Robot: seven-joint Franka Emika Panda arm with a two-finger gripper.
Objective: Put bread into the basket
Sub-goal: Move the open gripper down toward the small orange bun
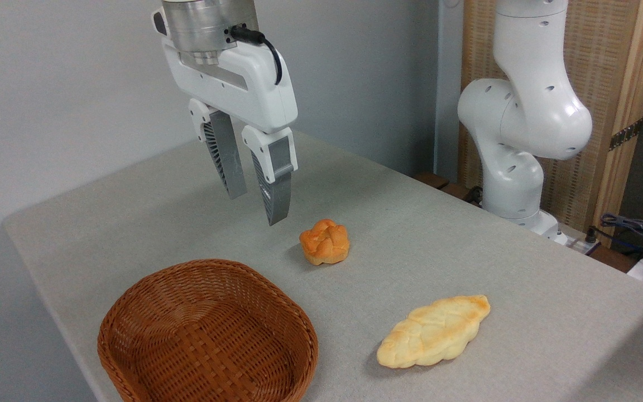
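The basket [208, 334], brown and woven, sits at the near left edge of the worktop [466, 245], shallow and with nothing inside it; its front part is cut by the lower border of the view. To its right, also near the front, lies a flat pale-yellow loaf [434, 331] shaped like a leaf, with its browner tip pointing to the right and away from the camera. Further back, between the basket and the loaf but apart from both, rests the bread [325, 241], a small knotted bun with orange-golden crust and a paler lower side, standing free on the grey cloth surface. The pincer [253, 206] hangs in the air above the worktop, to the left of the bun and behind the basket, with its two grey ribbed fingers [226, 162] pointing down and spread apart, grasping nothing. At the far right edge stands the white base of the arm [517, 128], in front of a wooden panel.
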